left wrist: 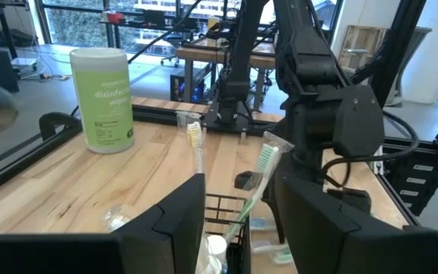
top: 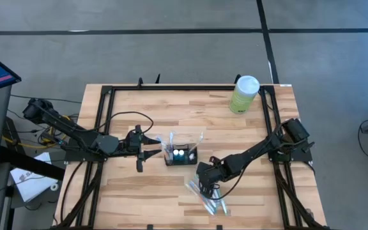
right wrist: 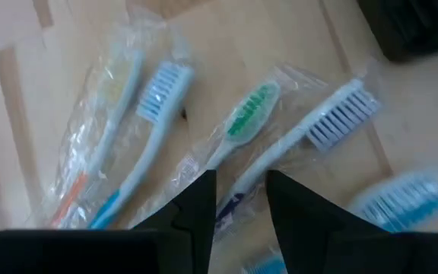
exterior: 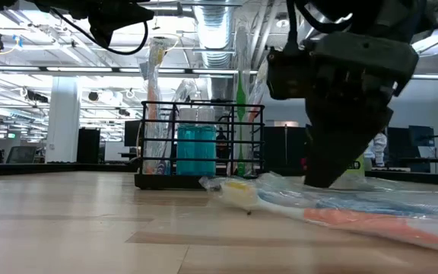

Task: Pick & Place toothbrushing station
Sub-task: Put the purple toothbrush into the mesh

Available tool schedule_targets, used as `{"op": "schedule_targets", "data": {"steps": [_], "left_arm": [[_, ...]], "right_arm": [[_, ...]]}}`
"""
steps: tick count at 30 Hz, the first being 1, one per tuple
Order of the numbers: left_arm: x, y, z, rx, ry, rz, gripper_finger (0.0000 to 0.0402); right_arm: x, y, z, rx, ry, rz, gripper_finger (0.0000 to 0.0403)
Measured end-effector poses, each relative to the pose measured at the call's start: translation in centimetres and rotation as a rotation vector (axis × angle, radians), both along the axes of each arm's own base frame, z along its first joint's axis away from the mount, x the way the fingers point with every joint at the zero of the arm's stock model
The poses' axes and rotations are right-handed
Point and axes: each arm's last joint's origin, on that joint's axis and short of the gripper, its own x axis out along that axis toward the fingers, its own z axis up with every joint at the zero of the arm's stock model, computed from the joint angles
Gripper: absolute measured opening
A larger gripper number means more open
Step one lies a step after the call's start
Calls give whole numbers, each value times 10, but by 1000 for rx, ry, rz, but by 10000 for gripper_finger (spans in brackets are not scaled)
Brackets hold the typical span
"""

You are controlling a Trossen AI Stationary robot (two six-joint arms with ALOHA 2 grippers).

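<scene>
The left gripper (top: 151, 148) hangs just left of the holder (top: 181, 154), fingers spread with nothing between them. The holder sits mid-table, well clear of every edge, with at least three wrapped brushes (left wrist: 196, 144) standing in it; what else it carries is hard to make out. Right of it, near the front, the right gripper (top: 207, 189) stands low over loose wrapped brushes (right wrist: 150, 114), fingers a little apart around a handle, contact unclear. At least four lie there; others are cut off. A canister (top: 244, 94) stands far right.
</scene>
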Motion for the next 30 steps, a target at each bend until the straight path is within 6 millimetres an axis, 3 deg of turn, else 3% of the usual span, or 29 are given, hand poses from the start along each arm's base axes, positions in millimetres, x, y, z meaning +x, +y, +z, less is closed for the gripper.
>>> {"op": "schedule_targets", "data": {"steps": [5, 11, 19, 30], "left_arm": [[0, 0, 0, -1, 2, 0, 154], [0, 0, 0, -2, 1, 0, 154], [0, 0, 0, -2, 1, 0, 154], [0, 0, 0, -2, 1, 0, 154]], "right_arm": [[0, -1, 0, -9, 2, -1, 97], [0, -1, 0, -17, 3, 17, 13], [1, 0, 5, -24, 1, 41, 6], [12, 13, 43, -212, 0, 104, 1]]}}
